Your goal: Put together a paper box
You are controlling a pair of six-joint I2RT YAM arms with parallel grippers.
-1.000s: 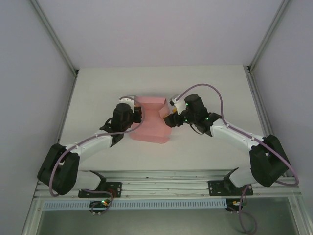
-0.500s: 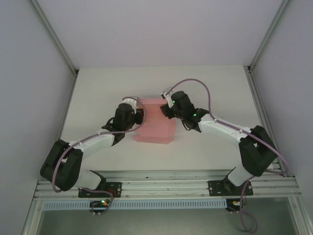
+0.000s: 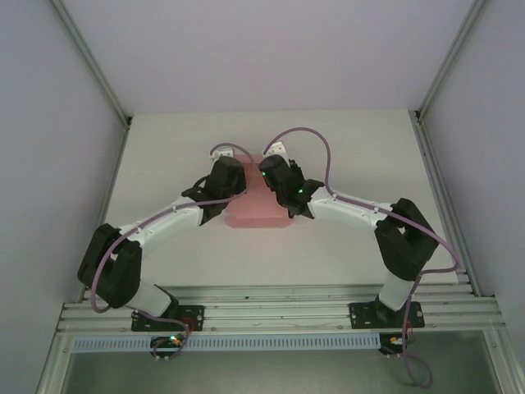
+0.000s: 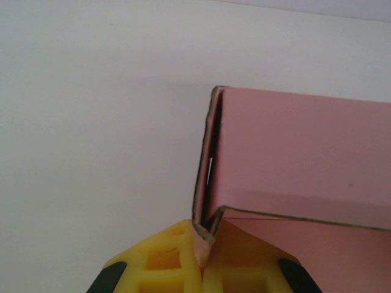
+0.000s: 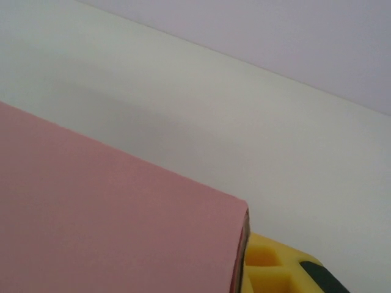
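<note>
I'm mid-fold here, with the paper box [image 3: 258, 212] sitting half-formed in the middle of the table [image 3: 164, 156]. The left gripper [image 4: 201, 261] is pinching a folded corner in its jaws. The right gripper [image 3: 271, 182] is hugging the opposite edge, and I can't tell if its jaws are clamping. Next, I reckon I'm squaring that wall gently, without creasing it.

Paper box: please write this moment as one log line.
paper box partly folded, on table | left gripper shut on its corner | right gripper at its edge, grip unclear

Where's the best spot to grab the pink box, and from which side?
Probably pinch the thin folded edge at the left end of the paper box, coming from that side: the card there stands up, thin enough for the jaws.
</note>
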